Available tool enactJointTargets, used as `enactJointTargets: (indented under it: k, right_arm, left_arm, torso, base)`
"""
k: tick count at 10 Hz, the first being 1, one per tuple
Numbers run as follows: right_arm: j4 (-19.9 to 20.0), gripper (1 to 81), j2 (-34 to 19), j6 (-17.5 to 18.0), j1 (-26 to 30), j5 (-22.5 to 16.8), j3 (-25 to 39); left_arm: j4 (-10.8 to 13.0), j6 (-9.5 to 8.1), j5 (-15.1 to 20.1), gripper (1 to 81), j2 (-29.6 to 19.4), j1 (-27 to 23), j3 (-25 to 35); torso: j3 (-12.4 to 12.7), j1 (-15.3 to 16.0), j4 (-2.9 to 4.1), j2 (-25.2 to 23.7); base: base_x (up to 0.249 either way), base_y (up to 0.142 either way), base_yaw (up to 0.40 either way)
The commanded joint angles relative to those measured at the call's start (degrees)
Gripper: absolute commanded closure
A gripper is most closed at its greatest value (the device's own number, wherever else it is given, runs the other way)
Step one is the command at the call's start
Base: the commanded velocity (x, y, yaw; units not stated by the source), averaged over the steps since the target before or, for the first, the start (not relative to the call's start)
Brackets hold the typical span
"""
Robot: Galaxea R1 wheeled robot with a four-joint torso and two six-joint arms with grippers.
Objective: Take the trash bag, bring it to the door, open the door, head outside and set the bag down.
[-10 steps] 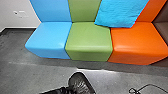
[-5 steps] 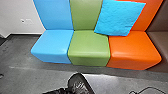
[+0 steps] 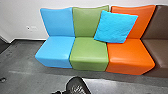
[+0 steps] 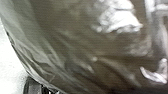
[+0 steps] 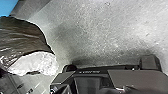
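Note:
My left gripper (image 3: 59, 92) comes in low in the head view, its dark end against the black trash bag (image 3: 78, 86). I take it as shut on the bag, which hangs in front of me with a shiny, wrinkled surface. Close up in the left wrist view, the dark film of the bag (image 4: 75, 45) has pale, crumpled shapes showing through. From the right wrist, the same bag (image 5: 23, 37) appears with a whitish, lumpy part at its end, above pale floor.
Ahead, against a white wall (image 3: 20, 20), runs a row of blue (image 3: 55, 51), green (image 3: 88, 53), orange (image 3: 130, 53) and brown (image 3: 157, 47) seats. A bright blue cushion (image 3: 116, 26) leans on the backrests. Grey floor (image 3: 27, 77) lies before them.
The head camera's view has shifted, bringing the tops of the backrests and more wall into sight. The bag has stayed in front of me and sits slightly lower in the head view.

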Motion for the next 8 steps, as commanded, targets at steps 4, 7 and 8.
enactJointTargets:
  k: [4, 7, 8]
  right_arm:
    - [0.58, 1.0, 1.15, -4.73, -7.24, 2.27, -1.86]
    - [0.58, 1.0, 3.34, -7.45, -13.04, 5.52, -3.53]
    - [0.58, 1.0, 3.96, -8.24, -14.63, 6.49, -3.89]
  left_arm:
    - [-0.26, 2.32, 4.39, 81.1, -10.83, 4.52, 10.09]
    - [-0.26, 5.84, 4.22, 81.1, -10.83, 9.79, 9.48]
    - [-0.26, 6.63, 4.05, 81.1, -10.75, 11.20, 9.39]
  torso:
    - [9.20, -7.85, -1.92, 12.07]
    - [13.70, -12.05, -4.11, 18.38]
    - [15.23, -13.48, -4.88, 20.55]
  base:
    - [0.000, 0.000, 0.000]
    - [0.000, 0.000, 0.000]
    - [0.000, 0.000, 0.000]
